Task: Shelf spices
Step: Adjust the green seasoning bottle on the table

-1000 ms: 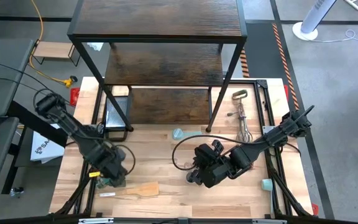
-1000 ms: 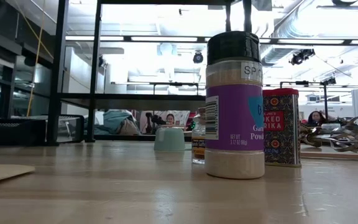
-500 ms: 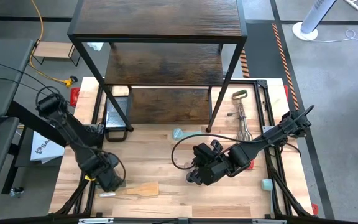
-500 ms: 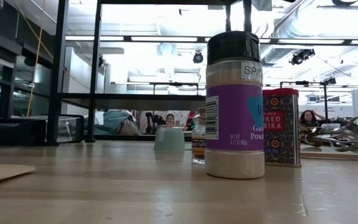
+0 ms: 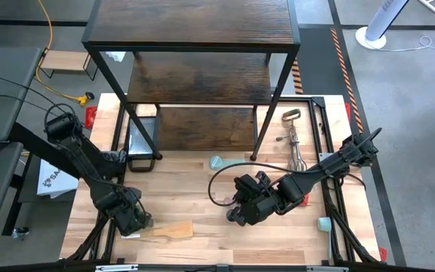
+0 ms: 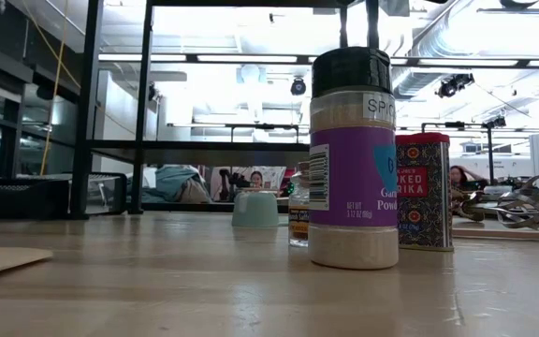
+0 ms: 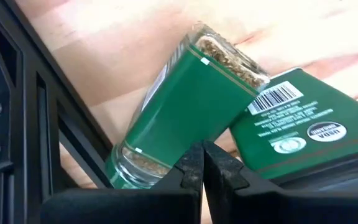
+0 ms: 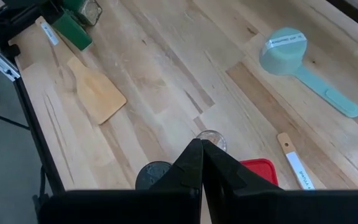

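A big garlic powder jar (image 6: 352, 159) with a black lid and a purple label stands closest in the low view, upright on the wooden bench (image 6: 204, 290). Just behind it stands a red smoked paprika tin (image 6: 424, 192), and a tiny jar (image 6: 298, 217) peeks out on its other side.

Near the front edge of the bench, the left end effector (image 5: 132, 220) is low down at the left corner, and its two fingers are pressed together with nothing between them. Right past its fingers lies a green-labelled spice jar (image 7: 185, 115), tilted and leaning on a flat green packet (image 7: 294, 127). A pale wooden spatula (image 5: 168, 230) lies just beside them.

The right end effector (image 5: 242, 211) is near the middle of the bench. Its fingers are pressed together too, and they hold nothing. It hangs over the black lid, the tiny jar and the red tin.

Farther back lie a light blue measuring scoop (image 5: 216, 162) and a wire whisk (image 5: 294, 145).

At the back stands the big dark wood shelf (image 5: 195, 38) with a thin black frame. No spice jar shows on its boards.
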You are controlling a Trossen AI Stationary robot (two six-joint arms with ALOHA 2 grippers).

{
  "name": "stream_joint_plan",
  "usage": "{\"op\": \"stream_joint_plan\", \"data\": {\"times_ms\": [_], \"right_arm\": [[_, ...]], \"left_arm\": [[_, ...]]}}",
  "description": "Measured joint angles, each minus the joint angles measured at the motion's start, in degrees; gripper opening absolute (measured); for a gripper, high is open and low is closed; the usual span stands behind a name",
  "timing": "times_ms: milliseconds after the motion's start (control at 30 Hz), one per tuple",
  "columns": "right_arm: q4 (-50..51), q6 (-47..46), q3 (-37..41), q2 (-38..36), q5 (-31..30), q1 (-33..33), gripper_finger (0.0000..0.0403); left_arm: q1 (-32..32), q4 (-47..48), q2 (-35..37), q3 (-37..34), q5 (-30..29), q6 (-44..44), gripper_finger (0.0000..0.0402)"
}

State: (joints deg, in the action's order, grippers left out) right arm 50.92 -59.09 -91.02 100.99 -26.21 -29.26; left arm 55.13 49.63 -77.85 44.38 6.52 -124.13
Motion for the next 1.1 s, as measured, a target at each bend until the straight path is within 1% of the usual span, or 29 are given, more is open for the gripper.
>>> {"op": "stream_joint_plan", "data": {"times_ms": [100, 200, 400, 500, 633, 767, 833, 900, 1000, 1100], "right_arm": [[0.0, 0.0, 0.0, 0.0, 0.4, 0.0, 0.0], [-0.2, 0.0, 0.0, 0.0, 0.8, 0.0, 0.0], [-0.3, -0.4, 0.0, 0.0, 0.8, 0.0, 0.0], [-0.4, -0.4, 0.0, 0.0, 0.8, 0.0, 0.0], [-0.6, -0.4, 0.0, 0.0, 0.8, 0.0, 0.0], [-1.0, -0.4, 0.0, 0.0, 0.8, 0.0, 0.0], [-1.2, -0.4, 0.0, 0.0, 0.8, 0.0, 0.0], [-1.5, -0.4, 0.0, 0.0, 0.8, 0.0, 0.0], [-2.4, -0.4, 0.0, 0.0, 0.7, 0.0, 0.0], [-2.4, -1.1, 0.0, 0.0, 0.7, 0.0, 0.0]], "left_arm": [[-0.5, 0.2, 0.1, -0.3, 0.0, -0.3, 0.0], [-1.4, 1.3, 0.1, -0.3, -1.6, -0.8, 0.0], [-4.9, 1.4, 0.0, -0.4, -7.1, 1.5, 0.0], [-7.7, 1.8, -0.3, -0.8, -11.0, 4.4, 0.0], [-12.7, 0.6, -0.2, -0.6, -15.7, 11.0, 0.0], [-16.9, 0.7, 1.0, 2.0, -19.2, 18.5, 0.0], [-17.6, 2.6, 2.1, 4.2, -19.7, 21.9, 0.0], [-17.4, 7.9, 2.7, 6.0, -19.9, 22.8, 0.0], [-16.3, 16.8, 2.8, 5.6, -18.1, 20.0, 0.0], [-15.5, 18.0, 2.8, 3.9, -14.8, 16.5, 0.0]]}}
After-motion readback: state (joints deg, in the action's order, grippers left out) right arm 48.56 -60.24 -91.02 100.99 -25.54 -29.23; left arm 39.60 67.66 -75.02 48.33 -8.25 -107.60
